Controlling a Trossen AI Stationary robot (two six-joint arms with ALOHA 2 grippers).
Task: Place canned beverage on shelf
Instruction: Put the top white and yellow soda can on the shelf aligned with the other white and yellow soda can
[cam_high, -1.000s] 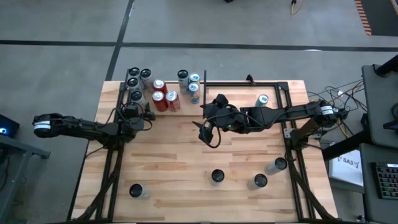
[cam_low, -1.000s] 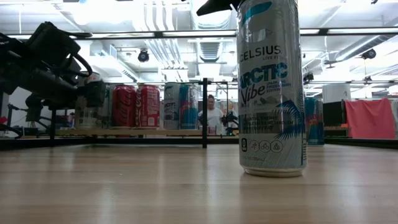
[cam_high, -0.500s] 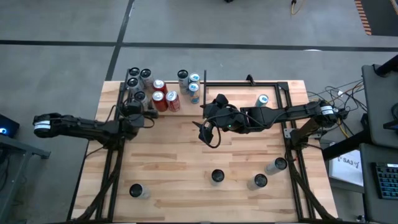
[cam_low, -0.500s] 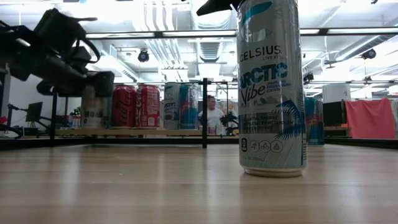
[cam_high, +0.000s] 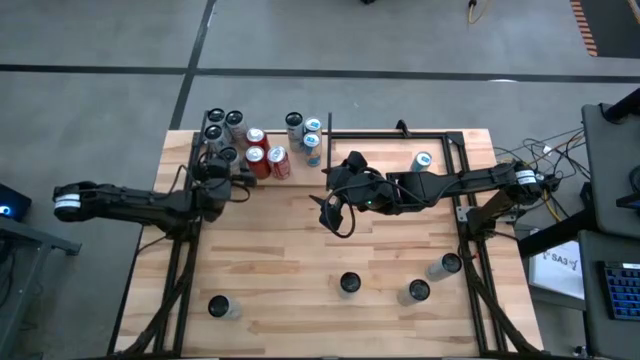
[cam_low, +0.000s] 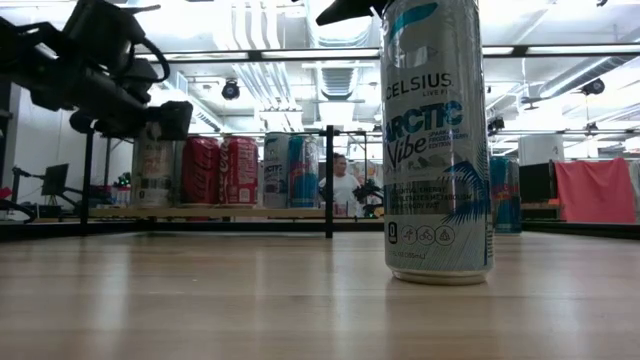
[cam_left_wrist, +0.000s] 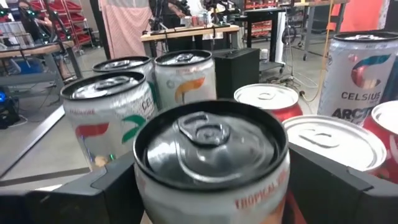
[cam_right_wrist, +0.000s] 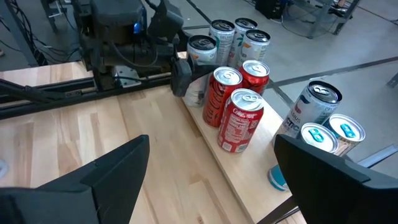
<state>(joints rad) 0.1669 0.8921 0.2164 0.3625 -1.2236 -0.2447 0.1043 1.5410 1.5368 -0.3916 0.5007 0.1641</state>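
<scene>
Wooden tabletop (cam_high: 300, 250) on my feed, with the plywood shelf (cam_right_wrist: 231, 163) along its far-left edge already carrying red, silver and blue-topped cans. My left end effector (cam_high: 228, 172) is at the shelf's front edge, fingers spread wide around a silver can (cam_left_wrist: 211, 162); wrist cam shows one finger on each side of it and its base looks to be on the shelf beside the red cans (cam_high: 266, 160), though I can't confirm contact. Right end effector (cam_high: 334, 212) hangs mid-table, fingers wide apart, holding nothing. Four loose cans stand near the front edge, one Celsius can (cam_low: 436, 140) closest to the low cam.
</scene>
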